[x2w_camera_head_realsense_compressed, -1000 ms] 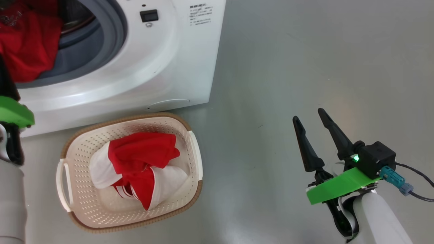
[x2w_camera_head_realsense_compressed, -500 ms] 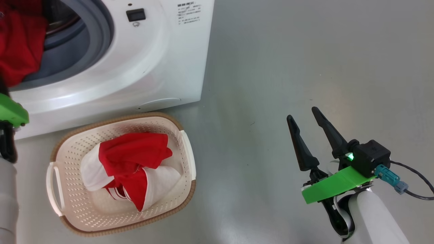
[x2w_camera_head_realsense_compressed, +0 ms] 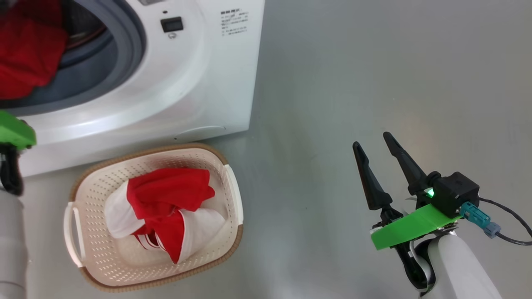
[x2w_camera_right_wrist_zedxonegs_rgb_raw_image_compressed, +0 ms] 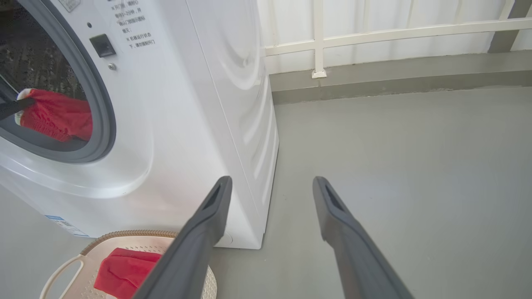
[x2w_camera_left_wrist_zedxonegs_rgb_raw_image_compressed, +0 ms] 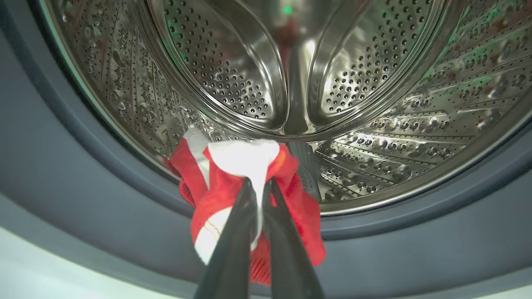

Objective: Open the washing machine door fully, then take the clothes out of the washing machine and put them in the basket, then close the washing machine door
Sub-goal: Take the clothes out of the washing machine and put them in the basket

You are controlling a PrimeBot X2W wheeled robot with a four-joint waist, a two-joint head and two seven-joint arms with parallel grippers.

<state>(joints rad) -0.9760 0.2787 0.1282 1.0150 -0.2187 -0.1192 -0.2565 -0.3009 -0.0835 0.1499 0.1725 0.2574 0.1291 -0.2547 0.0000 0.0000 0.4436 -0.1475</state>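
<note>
The white washing machine [x2w_camera_head_realsense_compressed: 166,83] stands open at the upper left; its door is out of view. In the left wrist view my left gripper [x2w_camera_left_wrist_zedxonegs_rgb_raw_image_compressed: 259,185] is shut on a red and white garment [x2w_camera_left_wrist_zedxonegs_rgb_raw_image_compressed: 224,191] at the lower lip of the steel drum [x2w_camera_left_wrist_zedxonegs_rgb_raw_image_compressed: 374,83], over the grey gasket [x2w_camera_left_wrist_zedxonegs_rgb_raw_image_compressed: 83,187]. The same garment [x2w_camera_head_realsense_compressed: 29,54] fills the drum mouth in the head view. The cream basket [x2w_camera_head_realsense_compressed: 99,176] sits on the floor before the machine with another red and white garment [x2w_camera_head_realsense_compressed: 166,195] in it. My right gripper [x2w_camera_head_realsense_compressed: 372,143] hangs open over bare floor, holding nothing.
Grey floor [x2w_camera_head_realsense_compressed: 374,62] stretches to the right of the machine. In the right wrist view a white railing [x2w_camera_right_wrist_zedxonegs_rgb_raw_image_compressed: 320,37] and a low grey kerb [x2w_camera_right_wrist_zedxonegs_rgb_raw_image_compressed: 395,79] run along the far side behind the machine.
The head camera has shifted a little, so machine and basket slid across the picture. The red garment stays at the drum mouth. The right gripper holds the same open pose.
</note>
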